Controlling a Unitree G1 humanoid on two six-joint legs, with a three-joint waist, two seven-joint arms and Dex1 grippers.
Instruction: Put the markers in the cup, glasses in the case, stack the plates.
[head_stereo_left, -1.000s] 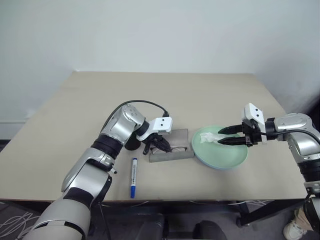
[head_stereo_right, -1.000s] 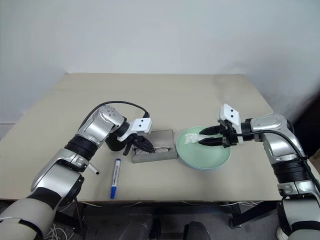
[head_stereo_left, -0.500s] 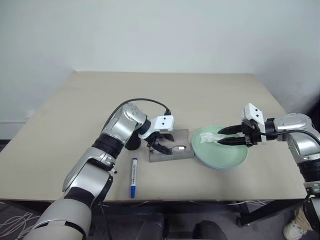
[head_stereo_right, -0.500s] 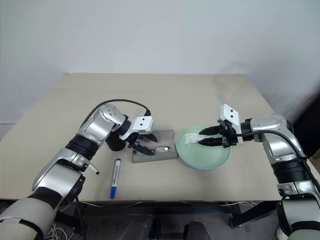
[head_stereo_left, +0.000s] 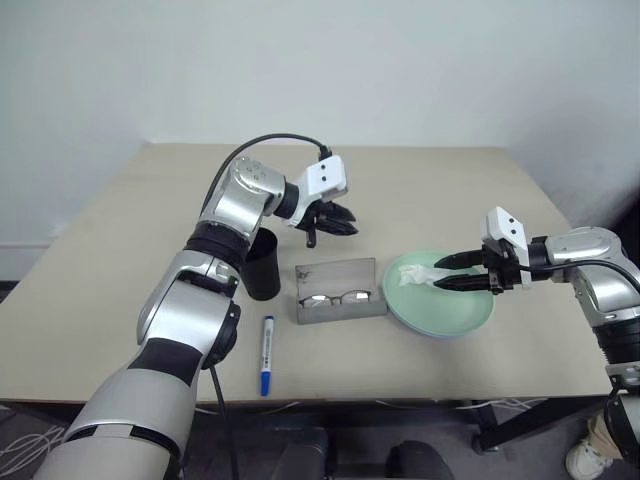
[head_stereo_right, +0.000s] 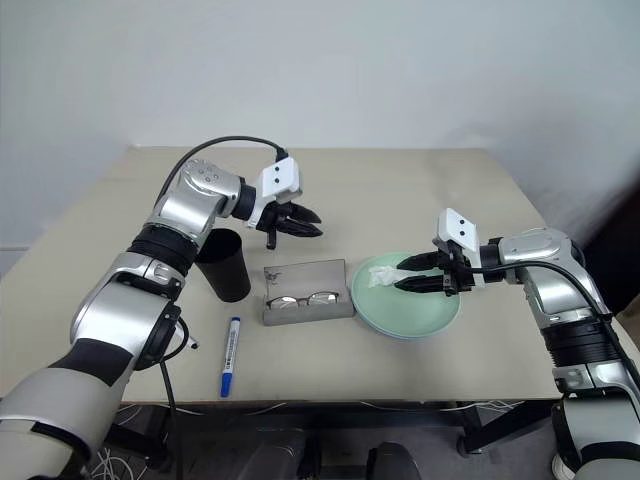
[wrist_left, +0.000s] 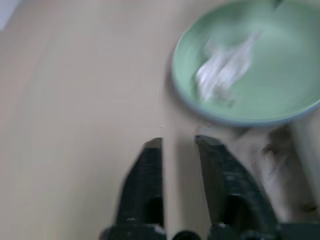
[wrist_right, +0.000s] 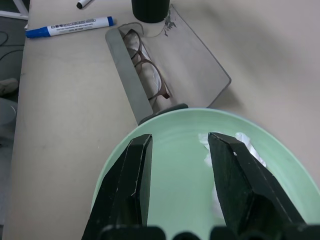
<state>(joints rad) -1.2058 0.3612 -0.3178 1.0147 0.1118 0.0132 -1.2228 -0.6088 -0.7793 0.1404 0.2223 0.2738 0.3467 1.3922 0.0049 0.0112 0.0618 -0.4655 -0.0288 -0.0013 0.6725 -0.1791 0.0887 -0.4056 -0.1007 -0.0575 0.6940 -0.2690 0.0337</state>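
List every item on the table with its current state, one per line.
glasses: lying inside the open case
cup: upright
blue-capped marker: flat on the table
green plate: crumpled tissue in it
left claw: raised, holding nothing
right claw: open over the plate

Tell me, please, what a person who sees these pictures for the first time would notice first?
Probably the mint green plate near the table's right side, with a crumpled white tissue lying in it and the right gripper hovering open just over it. Next, at the table's middle, the glasses lie inside the open grey case, and the left gripper hangs in the air above and behind it. The black cup stands left of the case.
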